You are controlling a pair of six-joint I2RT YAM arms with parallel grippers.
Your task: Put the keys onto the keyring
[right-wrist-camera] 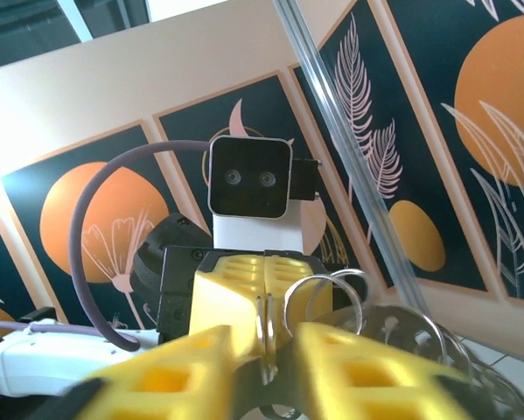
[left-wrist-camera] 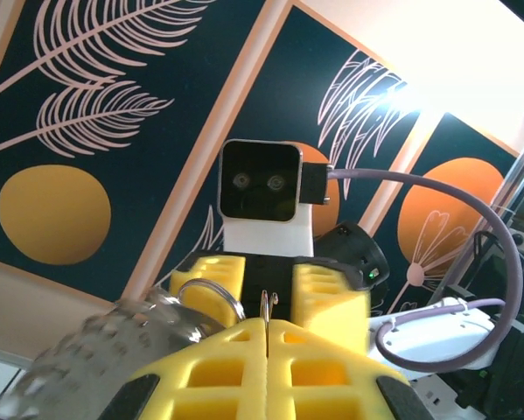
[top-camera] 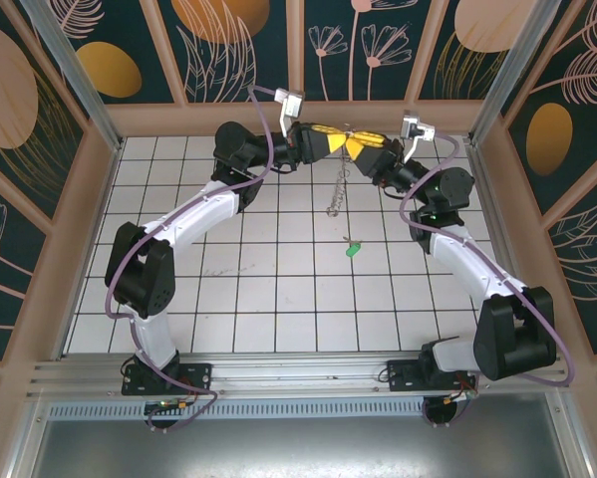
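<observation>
The keys are one small green-headed key [top-camera: 352,249] lying on the white tiled floor, below both grippers. The keyring [top-camera: 335,194] hangs as a thin grey chain-like loop from the spot where the two grippers meet at the back. My left gripper [top-camera: 338,137] [left-wrist-camera: 268,325] is shut on a thin wire ring of the keyring [left-wrist-camera: 270,306]. Facing it, my right gripper [top-camera: 354,142] [right-wrist-camera: 266,346] has its yellow fingers apart, and the same ring [right-wrist-camera: 265,328] stands in the gap. More small rings [right-wrist-camera: 318,302] and the keyring's blurred wire coil [left-wrist-camera: 95,359] dangle beside it.
The white tiled floor [top-camera: 278,289] is fenced by wooden walls with dark floral panels [top-camera: 228,40]. An aluminium rail [top-camera: 298,373] runs along the near edge by the arm bases. Both grippers are raised close to the back wall.
</observation>
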